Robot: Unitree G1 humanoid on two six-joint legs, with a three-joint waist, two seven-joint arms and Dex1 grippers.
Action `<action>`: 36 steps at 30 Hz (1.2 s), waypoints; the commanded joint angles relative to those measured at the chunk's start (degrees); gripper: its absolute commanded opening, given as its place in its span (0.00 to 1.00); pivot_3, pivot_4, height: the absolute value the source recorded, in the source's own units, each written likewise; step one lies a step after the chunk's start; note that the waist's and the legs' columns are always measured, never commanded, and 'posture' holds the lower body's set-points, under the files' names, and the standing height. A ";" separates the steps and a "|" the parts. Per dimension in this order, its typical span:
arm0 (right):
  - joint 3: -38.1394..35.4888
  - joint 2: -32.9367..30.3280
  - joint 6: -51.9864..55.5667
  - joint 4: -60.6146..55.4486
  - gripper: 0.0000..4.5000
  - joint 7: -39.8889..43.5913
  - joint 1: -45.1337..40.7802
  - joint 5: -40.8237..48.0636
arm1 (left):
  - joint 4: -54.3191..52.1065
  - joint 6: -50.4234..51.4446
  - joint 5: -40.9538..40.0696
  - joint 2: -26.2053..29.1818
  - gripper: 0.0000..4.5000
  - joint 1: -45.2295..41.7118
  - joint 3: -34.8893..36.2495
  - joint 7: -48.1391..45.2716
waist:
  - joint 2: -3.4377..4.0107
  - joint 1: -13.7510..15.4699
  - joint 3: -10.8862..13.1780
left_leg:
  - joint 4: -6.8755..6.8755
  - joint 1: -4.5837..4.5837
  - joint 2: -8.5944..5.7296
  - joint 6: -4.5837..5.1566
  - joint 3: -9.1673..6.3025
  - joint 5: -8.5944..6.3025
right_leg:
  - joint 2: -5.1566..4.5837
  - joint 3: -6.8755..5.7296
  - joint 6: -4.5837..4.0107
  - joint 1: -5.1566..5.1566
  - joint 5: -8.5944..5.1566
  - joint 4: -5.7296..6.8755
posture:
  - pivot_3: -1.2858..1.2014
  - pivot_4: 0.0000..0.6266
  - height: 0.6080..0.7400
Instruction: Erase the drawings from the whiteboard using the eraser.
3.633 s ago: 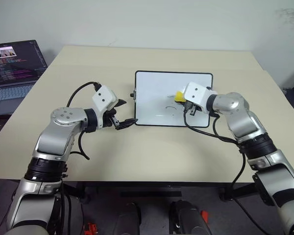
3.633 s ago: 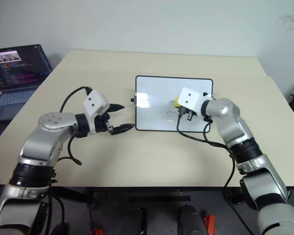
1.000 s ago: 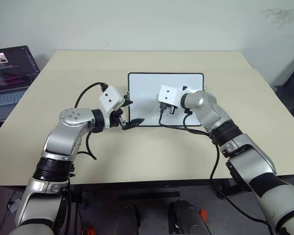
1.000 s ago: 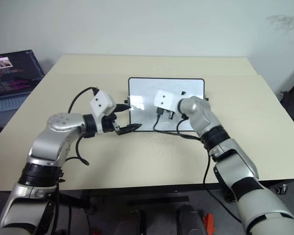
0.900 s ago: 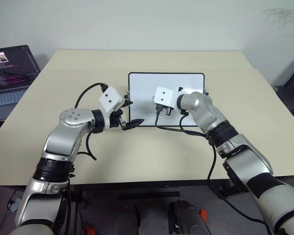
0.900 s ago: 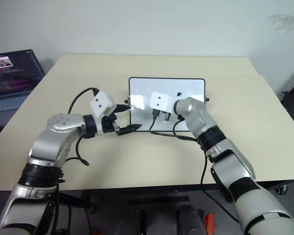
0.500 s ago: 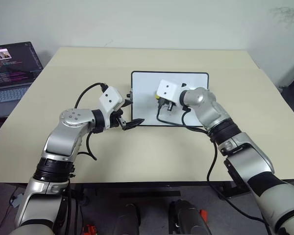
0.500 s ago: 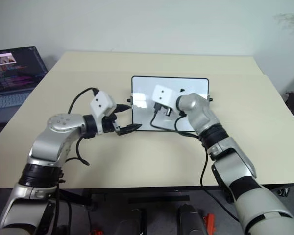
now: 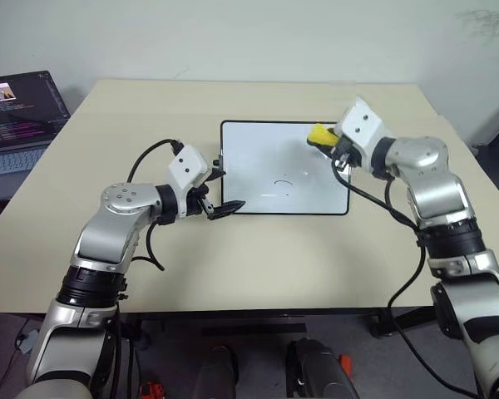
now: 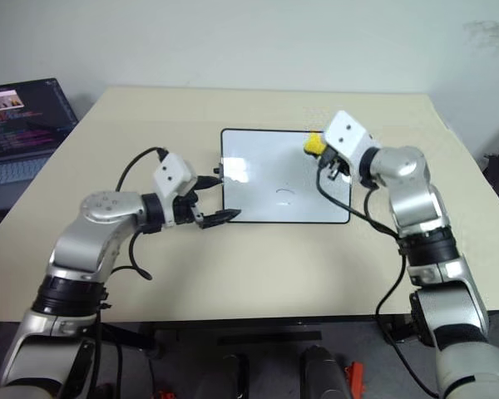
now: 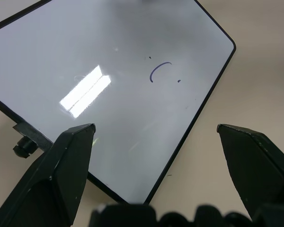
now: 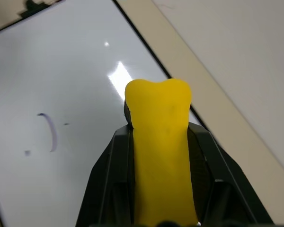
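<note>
Jaws first: my right gripper is pinching the eraser tight, the yellow block sticking out past the tips, while my left gripper is holding its jaws spread wide with nothing between them.

On the worktop the whiteboard is lying flat at the middle. I am carrying the eraser above the board's 1 o'clock corner, and it is looking lifted clear of the surface, not pressing on it. My left gripper is hovering just off the board's 8 o'clock corner, by the black side knob, apparently not touching the frame. A laptop is sitting well away at 10 o'clock of the worktop.

Of the drawings, I am seeing one small curved arc remaining, slightly toward 5 o'clock of the board's centre, with a couple of tiny specks beside it in the wrist views. The rest of the surface is reading clean apart from light glare.

By my judgement I am between strokes, most of the wiping done. Next I am needing to bring the eraser toward 7 o'clock from where it is now, lower it flat onto the arc, and rub across it and the specks. Steadying the frame with my left might help if the board is sliding.
</note>
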 commanded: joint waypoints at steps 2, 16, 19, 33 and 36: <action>-6.22 -3.52 4.14 -8.29 0.25 1.33 7.51 6.10 | -1.10 -0.85 -0.36 1.38 1.00 0.07 1.74 -0.60 | -0.01 0.45 0.00 | 0.01 -0.01 -0.01 0.00 -0.01 0.00 | -0.01 0.00 0.02 0.03 -0.01 -0.02 | 0.52 0.24 1.00; -4.35 -11.29 2.85 -11.02 0.25 -1.35 19.53 3.59 | 0.82 -1.47 0.36 2.67 1.00 0.93 0.19 -3.64 | -0.01 1.15 0.01 | 0.24 -0.02 -0.02 -0.01 0.14 -0.01 | -0.05 0.09 -0.02 0.03 -0.02 -0.02 | 0.52 0.24 1.00; -3.66 -12.35 1.39 -11.40 0.25 -0.93 20.07 2.84 | 0.66 -1.46 0.58 2.64 1.00 1.43 0.23 -3.81 | -0.01 1.15 0.01 | 0.23 -0.02 -0.01 -0.01 0.13 -0.01 | -0.04 0.08 -0.02 0.03 -0.02 -0.01 | 0.52 0.24 1.00; -0.52 -12.84 -6.68 -11.36 0.25 0.11 18.99 0.44 | -0.52 -0.81 1.20 2.79 1.00 2.73 -0.19 -3.49 | -0.02 1.27 0.01 | 0.29 -0.03 -0.01 -0.01 0.14 -0.01 | -0.05 0.09 -0.02 0.04 -0.02 -0.02 | 0.52 0.24 1.00; -0.18 -12.74 -7.27 -10.89 0.25 -0.37 18.93 0.03 | -1.12 -0.44 1.00 2.79 1.00 3.26 0.02 -3.30 | -0.02 1.28 0.01 | 0.29 -0.03 -0.01 -0.01 0.14 -0.01 | -0.05 0.09 -0.02 0.04 -0.02 -0.01 | 0.52 0.24 1.00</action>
